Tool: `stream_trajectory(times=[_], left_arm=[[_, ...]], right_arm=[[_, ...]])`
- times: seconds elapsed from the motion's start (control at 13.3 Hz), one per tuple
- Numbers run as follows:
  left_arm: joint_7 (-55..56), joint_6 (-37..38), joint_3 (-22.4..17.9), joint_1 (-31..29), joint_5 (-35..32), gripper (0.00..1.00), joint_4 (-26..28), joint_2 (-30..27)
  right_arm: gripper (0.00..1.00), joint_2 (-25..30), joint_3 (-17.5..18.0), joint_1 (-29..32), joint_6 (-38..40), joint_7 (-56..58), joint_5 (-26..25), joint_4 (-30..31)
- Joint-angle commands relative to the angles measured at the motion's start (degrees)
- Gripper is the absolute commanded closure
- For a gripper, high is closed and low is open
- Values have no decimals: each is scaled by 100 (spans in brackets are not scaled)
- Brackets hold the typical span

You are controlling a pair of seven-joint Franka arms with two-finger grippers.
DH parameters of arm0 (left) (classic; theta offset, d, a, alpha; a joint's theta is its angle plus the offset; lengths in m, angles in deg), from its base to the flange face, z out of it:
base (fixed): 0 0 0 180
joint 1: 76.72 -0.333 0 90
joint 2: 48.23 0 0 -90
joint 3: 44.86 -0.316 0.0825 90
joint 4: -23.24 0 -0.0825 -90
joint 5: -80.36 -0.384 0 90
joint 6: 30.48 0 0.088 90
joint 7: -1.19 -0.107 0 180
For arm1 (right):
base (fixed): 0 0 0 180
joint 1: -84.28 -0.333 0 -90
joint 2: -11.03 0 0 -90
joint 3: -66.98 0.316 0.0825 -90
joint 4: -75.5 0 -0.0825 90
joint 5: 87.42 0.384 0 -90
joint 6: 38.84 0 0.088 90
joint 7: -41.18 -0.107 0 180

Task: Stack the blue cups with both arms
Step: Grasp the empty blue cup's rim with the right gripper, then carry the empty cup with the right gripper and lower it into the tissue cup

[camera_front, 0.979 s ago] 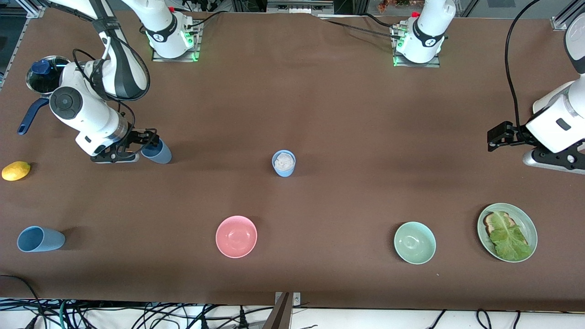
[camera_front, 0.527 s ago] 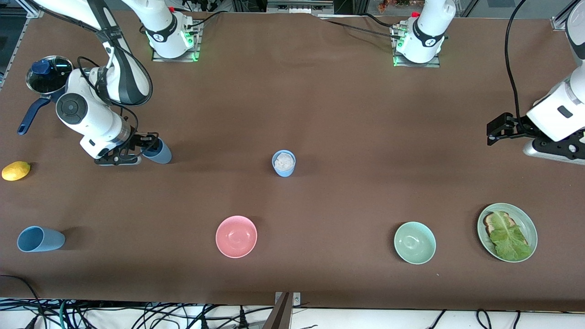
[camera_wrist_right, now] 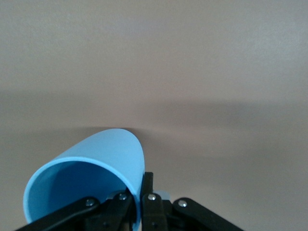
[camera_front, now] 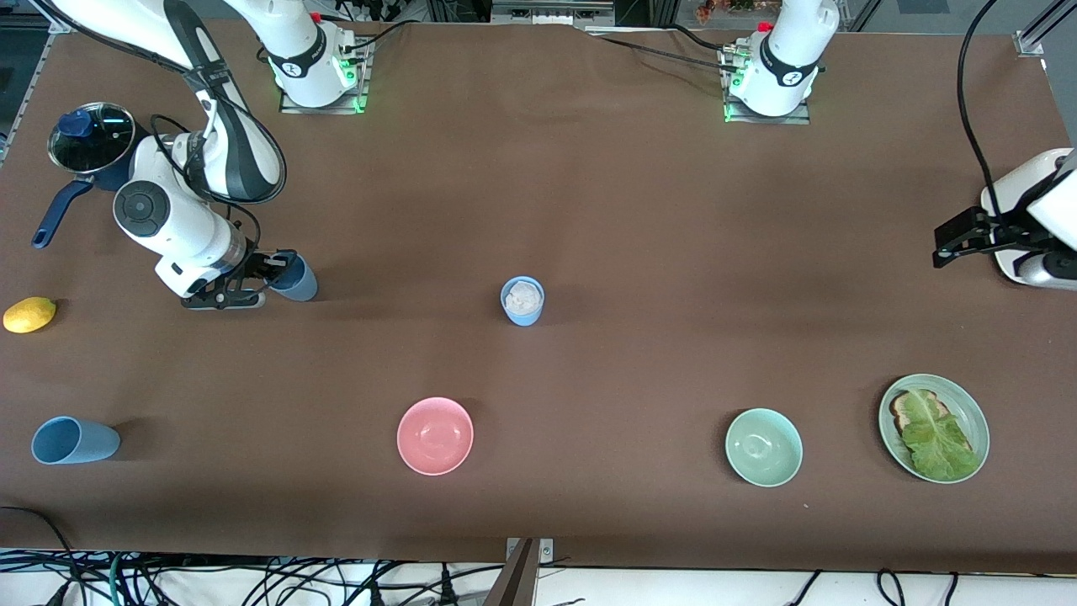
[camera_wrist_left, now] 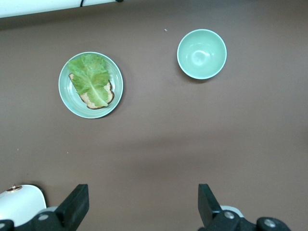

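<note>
My right gripper (camera_front: pixel 271 271) is shut on the rim of a blue cup (camera_front: pixel 296 280) at the right arm's end of the table. In the right wrist view one finger is inside the cup (camera_wrist_right: pixel 96 163) and one outside, so the right gripper (camera_wrist_right: pixel 139 185) pinches the wall. A second blue cup (camera_front: pixel 74 440) stands upright nearer the front camera. A pale blue cup (camera_front: pixel 522 300) with something white in it stands upright mid-table. My left gripper (camera_front: pixel 955 238) hangs open and empty at the left arm's end; its fingers stand wide apart in the left wrist view (camera_wrist_left: pixel 143 202).
A pink bowl (camera_front: pixel 435 435) and a mint-green bowl (camera_front: pixel 763 447) sit near the front edge. Beside the green bowl is a plate with lettuce on bread (camera_front: pixel 968 412). A lemon (camera_front: pixel 29 314) and a lidded blue pot (camera_front: pixel 91 139) lie near the right arm.
My right gripper has shut on the cup's rim and shifted slightly toward it. The left arm has drawn back toward its end of the table.
</note>
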Motion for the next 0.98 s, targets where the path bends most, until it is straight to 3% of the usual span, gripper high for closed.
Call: stream_trajectory(times=[0.0, 0.23, 0.38, 0.53, 0.75, 0.9], left_arm=[[906, -26, 24, -17, 111, 0, 180, -260], [920, -8, 33, -60, 102, 0, 180, -304], [368, -8, 33, -209, 146, 0, 197, -304], [128, 9, 41, -236, 155, 0, 224, -321], [110, 211, 50, -228, 155, 0, 250, -523], [58, 299, 50, -236, 155, 0, 259, -524]], right_arm=[[100, 213, 32, 11, 352, -38, -95, -200], [100, 213, 128, 3, 1728, -81, -60, -1113], [100, 213, 259, -15, 2582, -238, -7, -1755], [100, 213, 750, -15, 3216, -895, 2, -2300], [100, 152, 1541, -24, 3439, -2082, 263, -2793], [100, -15, 1693, -189, 3352, -2576, 895, -3136]])
